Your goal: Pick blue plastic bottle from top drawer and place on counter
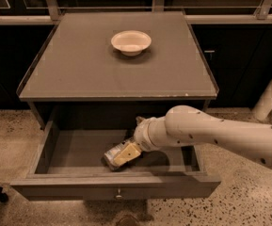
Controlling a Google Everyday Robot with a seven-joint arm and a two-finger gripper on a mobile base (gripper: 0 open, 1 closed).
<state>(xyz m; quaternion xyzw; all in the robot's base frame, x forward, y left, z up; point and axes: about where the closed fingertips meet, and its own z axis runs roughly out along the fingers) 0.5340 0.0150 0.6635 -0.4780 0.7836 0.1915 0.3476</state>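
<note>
An open top drawer [43,149] sits under a square bench [79,72]. The blue plastic bottle [110,157] lies on its side in the drawer's near middle. The gripper [125,155] reaches in from the right, its tan fingers [129,152] open around the bottle. A white bowl [131,42] stands far back on the bench.

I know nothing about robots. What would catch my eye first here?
The thick white arm reaches in from the right, with its gripper down inside the pulled-out top drawer, right at the blue plastic bottle lying there. Next comes the white bowl, which sits toward the back of the counter above.
</note>
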